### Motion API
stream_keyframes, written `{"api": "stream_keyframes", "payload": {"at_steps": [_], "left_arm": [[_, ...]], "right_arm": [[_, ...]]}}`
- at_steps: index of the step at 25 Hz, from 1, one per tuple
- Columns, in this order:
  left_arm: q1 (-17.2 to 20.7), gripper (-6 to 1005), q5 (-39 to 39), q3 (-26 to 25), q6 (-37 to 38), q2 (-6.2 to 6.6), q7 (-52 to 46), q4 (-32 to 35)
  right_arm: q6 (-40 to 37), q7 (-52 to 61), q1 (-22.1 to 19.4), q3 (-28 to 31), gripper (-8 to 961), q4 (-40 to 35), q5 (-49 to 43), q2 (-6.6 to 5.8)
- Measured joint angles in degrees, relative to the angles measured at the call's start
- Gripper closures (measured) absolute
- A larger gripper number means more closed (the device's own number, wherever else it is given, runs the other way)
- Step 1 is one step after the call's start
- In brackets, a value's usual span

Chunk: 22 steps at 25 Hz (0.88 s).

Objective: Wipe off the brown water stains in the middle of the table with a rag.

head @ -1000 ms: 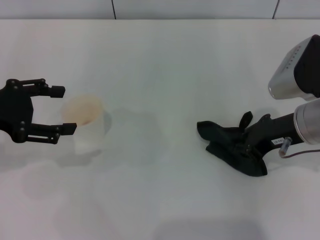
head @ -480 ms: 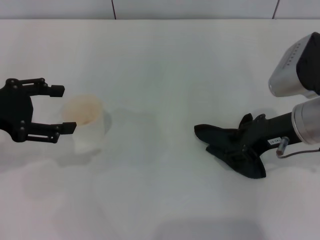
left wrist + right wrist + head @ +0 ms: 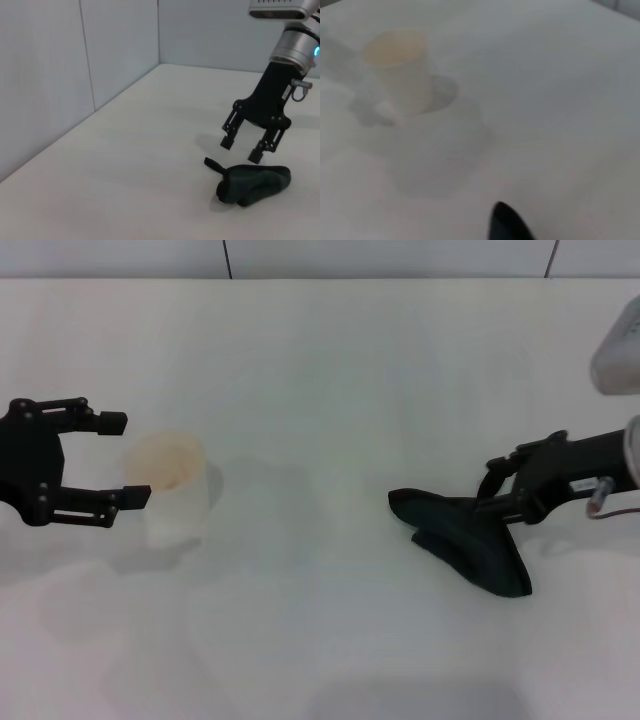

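The dark rag (image 3: 468, 543) lies crumpled on the white table (image 3: 320, 360), right of the middle. It also shows in the left wrist view (image 3: 255, 184) and as a dark tip in the right wrist view (image 3: 507, 224). My right gripper (image 3: 497, 495) is open and empty, just above the rag's right end, as the left wrist view (image 3: 241, 150) shows. My left gripper (image 3: 122, 460) is open and empty at the far left, beside a cup. No brown stain shows on the table.
A pale translucent cup (image 3: 176, 490) with an orange-tinted inside stands just right of the left gripper's fingertips; it also shows in the right wrist view (image 3: 397, 65). A grey wall runs along the table's far edge.
The right gripper has let go of the rag, opened and drawn back up and to the right. The rag stays on the table. The left arm has not moved.
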Motion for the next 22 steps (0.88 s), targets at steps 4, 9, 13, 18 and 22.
{"api": "stream_keyframes", "payload": {"at_steps": [4,9,13,18,22], "left_arm": [[0.3,117,-0.2,-0.5,-0.2,-0.05,0.0,0.0],[0.9,118,-0.6,-0.8,-0.3,-0.48,-0.1,0.0],[1.7,118,-2.1,-0.8,-0.2,-0.61,0.2,0.0],[1.9,117,-3.2,-0.8,0.3,-0.67,0.2,0.0],[2.0,117,-3.6,-0.4,0.6,-0.69,0.2,0.0]], "right_arm": [[0.3,-3.5,-0.6,3.5,295,1.6,0.7,-0.06],[-0.6,-9.8,-2.0,5.7,294,2.9,3.2,-0.08],[-4.2,-18.5,-2.6,9.7,295,6.2,10.8,-0.14],[-8.8,-25.2,-2.6,13.3,294,9.7,15.5,-0.18],[-10.3,-25.7,-2.4,12.6,296,9.6,14.7,-0.18]]}}
